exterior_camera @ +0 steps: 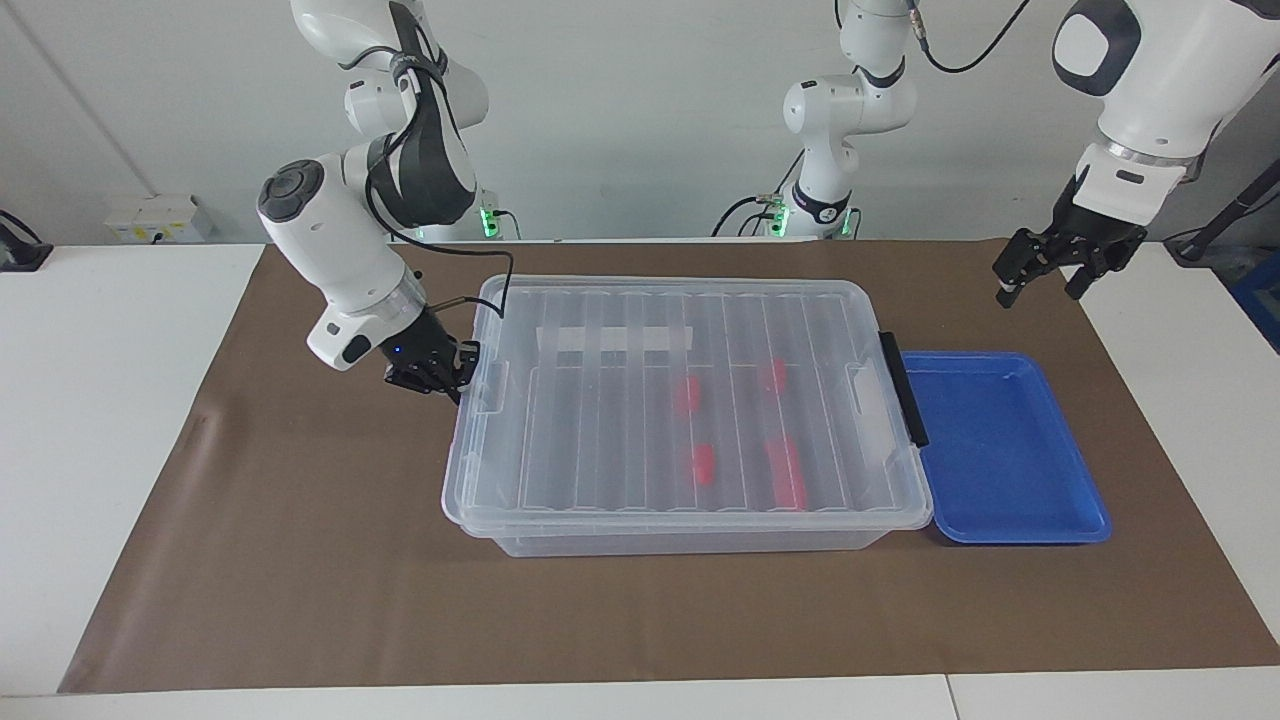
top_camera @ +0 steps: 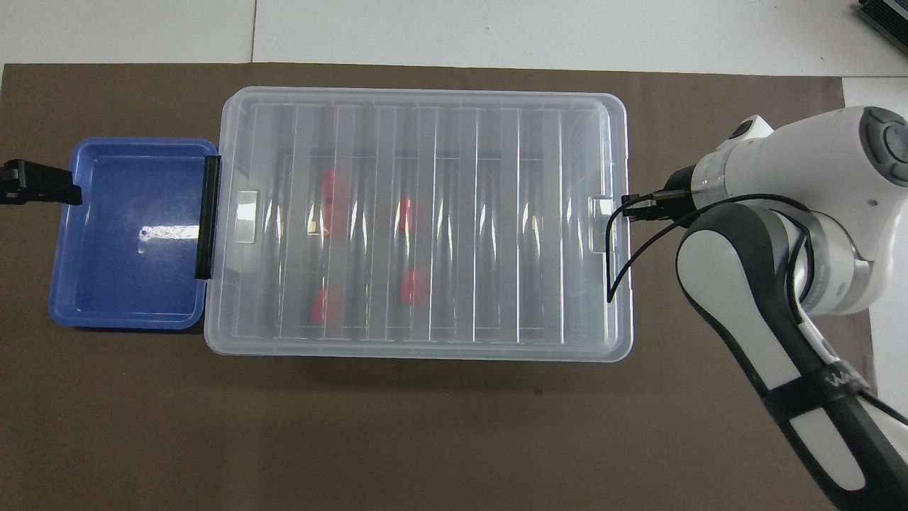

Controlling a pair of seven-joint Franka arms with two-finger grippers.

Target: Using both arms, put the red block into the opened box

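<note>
A large clear plastic box (exterior_camera: 690, 520) with a ribbed transparent lid (exterior_camera: 680, 400) is set on the brown-covered counter (exterior_camera: 300, 560), a shallow blue tray (exterior_camera: 1000, 450) touching its black-latched end toward the left arm. Small red plastic blocks (exterior_camera: 703, 464) are seen inside it through the lid. The right gripper (exterior_camera: 440, 375), fingertips closed together, is held at the lid's rim toward the right arm's end, while the left gripper (exterior_camera: 1040, 275) is held spread wide and empty above the counter near the tray.

Both arms (exterior_camera: 340, 250) are showing glossy white rounded shells with dark grey joint caps and black bands at the elbows. Black cables are looping along the links. Each is ending in a small black gripper, and green lights are glowing at the bases.
</note>
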